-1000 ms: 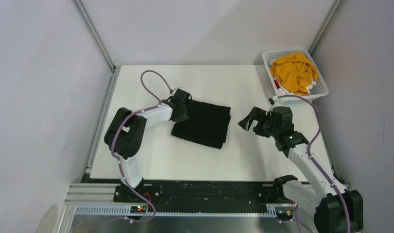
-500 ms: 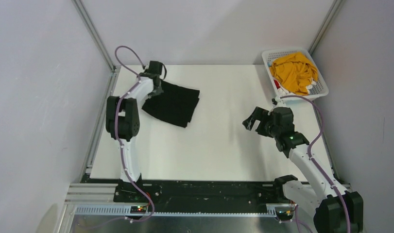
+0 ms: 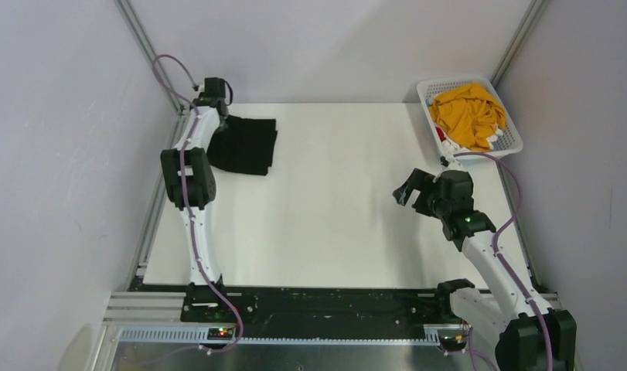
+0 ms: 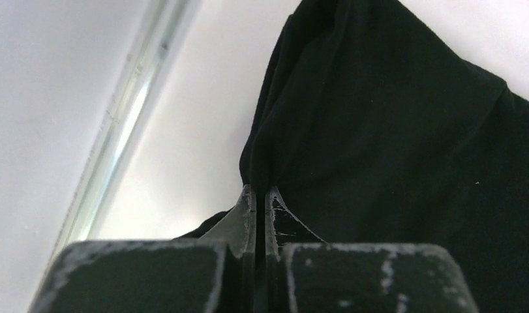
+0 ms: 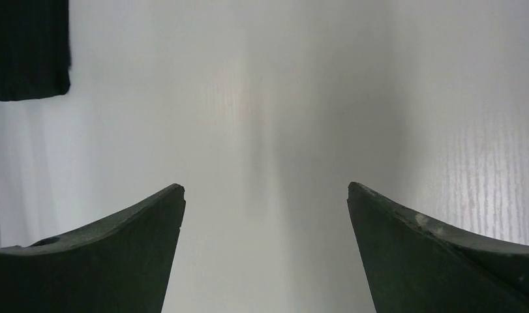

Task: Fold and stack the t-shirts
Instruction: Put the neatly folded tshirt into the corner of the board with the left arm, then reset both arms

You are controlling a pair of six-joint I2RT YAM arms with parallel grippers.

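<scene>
White table (image 3: 341, 224) carries the folded black shirt (image 3: 248, 147) at its far left corner, its edge pinched in the left gripper (image 4: 259, 194). Yellow shirt (image 3: 468, 114) fills the basket (image 3: 513, 144) far right, perhaps over red cloth. Right gripper (image 5: 265, 195) gapes, holding nothing.

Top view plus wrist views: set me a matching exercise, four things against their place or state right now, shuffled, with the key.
Things:
1 black shirt
2 yellow shirt
3 left gripper
4 right gripper

Place or state:
A in the basket
B open over bare table
C at the table's far left corner
D shut on the black shirt

Pairs: 1-C, 2-A, 3-D, 4-B
</scene>
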